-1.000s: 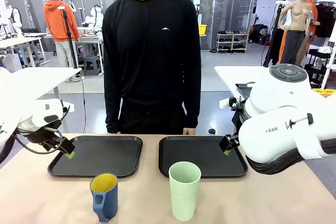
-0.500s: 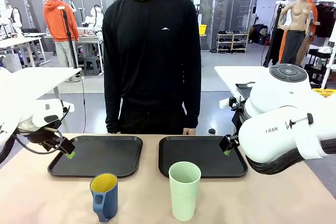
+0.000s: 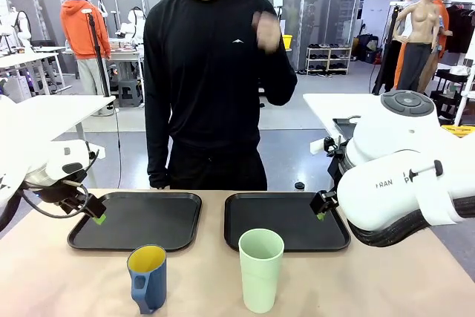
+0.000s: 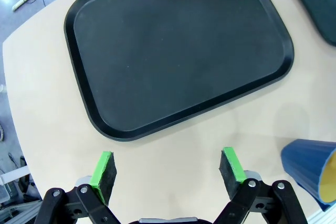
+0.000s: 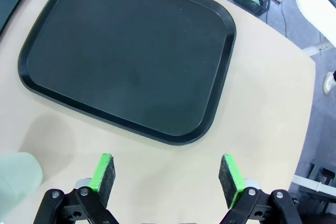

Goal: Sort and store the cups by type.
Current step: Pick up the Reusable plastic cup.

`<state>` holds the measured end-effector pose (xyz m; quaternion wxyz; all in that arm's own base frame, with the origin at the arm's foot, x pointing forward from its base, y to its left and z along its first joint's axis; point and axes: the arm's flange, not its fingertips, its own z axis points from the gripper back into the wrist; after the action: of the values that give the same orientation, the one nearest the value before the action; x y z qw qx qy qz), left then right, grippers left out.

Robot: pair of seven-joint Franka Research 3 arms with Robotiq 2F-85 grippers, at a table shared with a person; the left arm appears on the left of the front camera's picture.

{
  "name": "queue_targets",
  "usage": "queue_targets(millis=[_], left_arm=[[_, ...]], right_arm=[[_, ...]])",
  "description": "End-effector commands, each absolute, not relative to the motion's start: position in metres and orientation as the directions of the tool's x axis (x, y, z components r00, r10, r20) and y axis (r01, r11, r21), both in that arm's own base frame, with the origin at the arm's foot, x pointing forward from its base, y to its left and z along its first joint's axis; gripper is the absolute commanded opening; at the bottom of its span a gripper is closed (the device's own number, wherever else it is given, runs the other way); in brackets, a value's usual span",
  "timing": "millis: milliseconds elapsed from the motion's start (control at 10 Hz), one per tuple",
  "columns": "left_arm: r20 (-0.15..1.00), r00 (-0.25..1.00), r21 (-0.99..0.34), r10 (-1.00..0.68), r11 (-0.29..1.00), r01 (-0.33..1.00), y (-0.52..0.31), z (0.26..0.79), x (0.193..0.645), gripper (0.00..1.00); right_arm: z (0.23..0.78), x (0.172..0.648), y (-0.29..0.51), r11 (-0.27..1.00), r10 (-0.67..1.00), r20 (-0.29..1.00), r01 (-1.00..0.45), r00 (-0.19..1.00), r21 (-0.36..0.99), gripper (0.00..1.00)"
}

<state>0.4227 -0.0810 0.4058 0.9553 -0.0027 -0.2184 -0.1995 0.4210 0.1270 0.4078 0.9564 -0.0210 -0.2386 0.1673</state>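
Since the earlier frame the person [image 3: 215,72] across the surface [image 3: 386,280] has raised one forearm [image 3: 271,42] to chest height; nothing else has shifted. Two black trays lie side by side, the left tray [image 3: 137,220] and the right tray [image 3: 286,220]. Nearer the robot stand the mint-green tumbler [image 3: 260,269], before the right tray, and the blue mug [image 3: 148,278], before the left tray. The left hand [image 4: 168,163] and the right hand [image 5: 167,169] each hover above the surface beside a tray, fingers wide apart.
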Motion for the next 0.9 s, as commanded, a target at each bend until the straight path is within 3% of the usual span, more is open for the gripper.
queue_targets(millis=[0,800], left_arm=[[0.414,0.828,0.079,-0.379,0.921,0.381,-0.0799,0.4064,0.4221,1.0],[0.414,0.828,0.079,-0.379,0.921,0.381,-0.0799,0.4064,0.4221,1.0]], right_arm=[[0.4075,0.4209,0.1271,0.943,0.33,0.449,-0.31,0.83,-0.119,1.0],[0.4075,0.4209,0.1271,0.943,0.33,0.449,-0.31,0.83,-0.119,1.0]])
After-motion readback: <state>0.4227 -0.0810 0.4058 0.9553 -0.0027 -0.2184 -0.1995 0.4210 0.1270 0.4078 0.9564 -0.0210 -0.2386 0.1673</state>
